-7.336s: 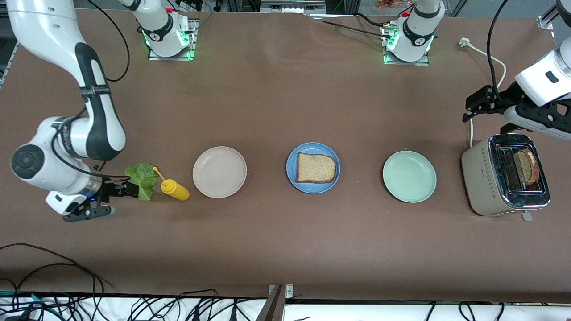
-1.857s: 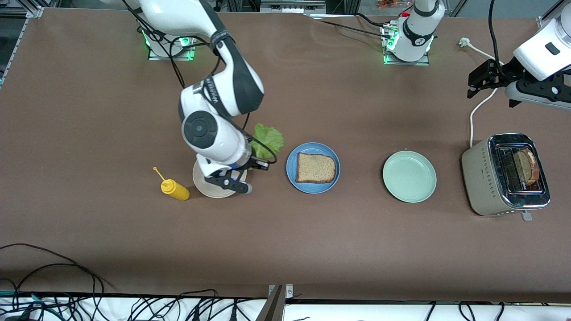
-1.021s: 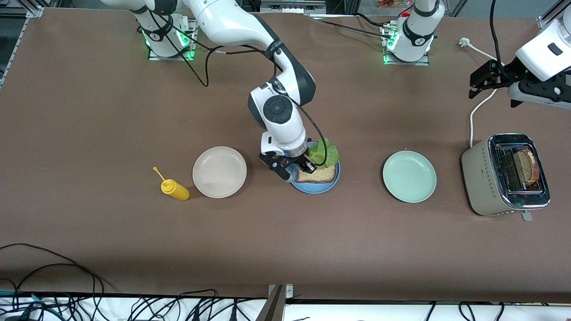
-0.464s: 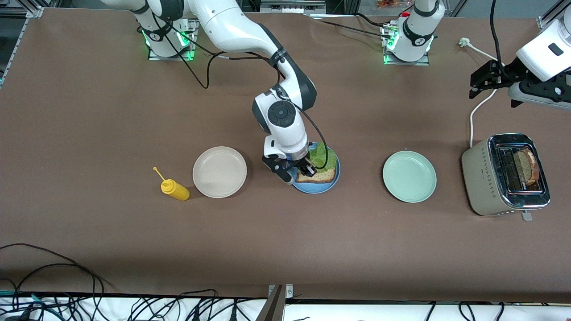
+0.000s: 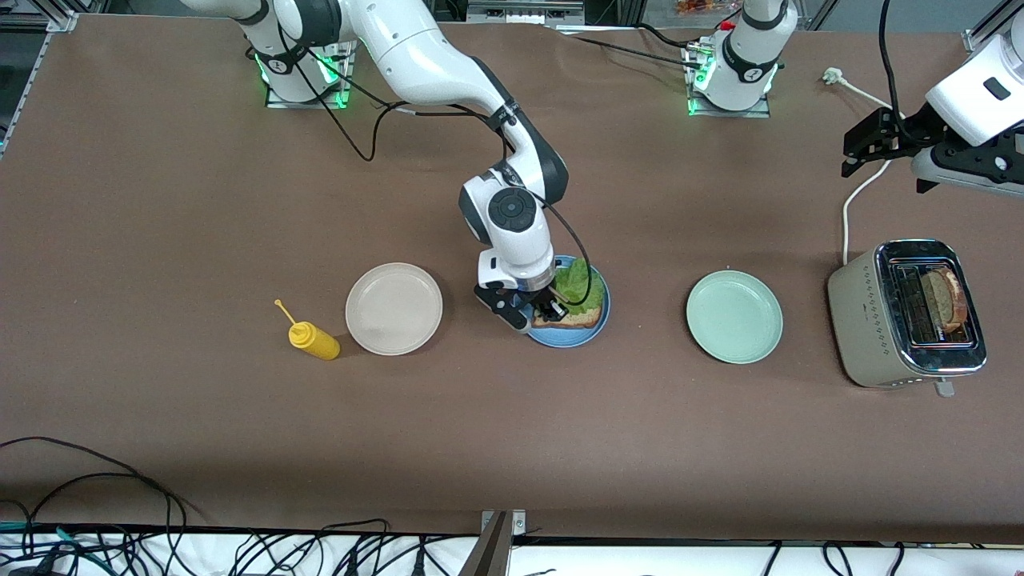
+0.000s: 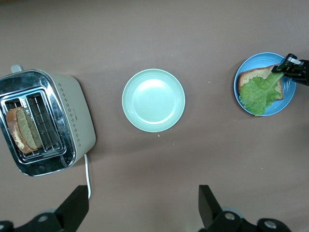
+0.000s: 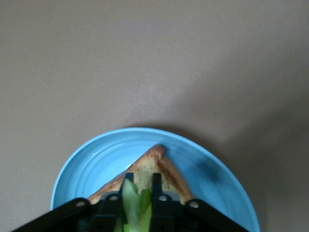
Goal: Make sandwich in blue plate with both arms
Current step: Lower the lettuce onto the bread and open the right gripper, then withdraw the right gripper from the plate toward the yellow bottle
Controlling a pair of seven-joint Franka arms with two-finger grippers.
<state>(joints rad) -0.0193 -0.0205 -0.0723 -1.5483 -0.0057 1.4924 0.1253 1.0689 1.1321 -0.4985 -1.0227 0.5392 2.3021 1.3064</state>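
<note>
The blue plate [image 5: 568, 340] [image 6: 289, 104] [image 7: 87, 164] holds one slice of brown bread [image 5: 572, 318] [image 6: 251, 75] [image 7: 157, 162]. A green lettuce leaf [image 5: 578, 284] [image 6: 260, 94] [image 7: 133, 203] lies on that slice. My right gripper [image 5: 552, 308] [image 7: 141, 178] is low over the plate, its fingers slightly parted with the leaf's stem between them. Another slice of bread [image 5: 944, 300] [image 6: 24, 130] stands in the toaster [image 5: 880, 320] [image 6: 72, 116]. My left gripper [image 5: 856, 156] [image 6: 142, 191] waits wide open and empty, high over the table beside the toaster.
A cream plate [image 5: 394, 308] and a yellow squeeze bottle [image 5: 314, 338] sit toward the right arm's end. A pale green plate [image 5: 734, 316] [image 6: 153, 100] lies between the blue plate and the toaster. The toaster's white cord [image 5: 860, 192] runs toward the left arm's base.
My right arm carried the lettuce from beside the yellow bottle to the blue plate and lowered it onto the bread. Its fingers have just parted a little. The left arm barely moved.
</note>
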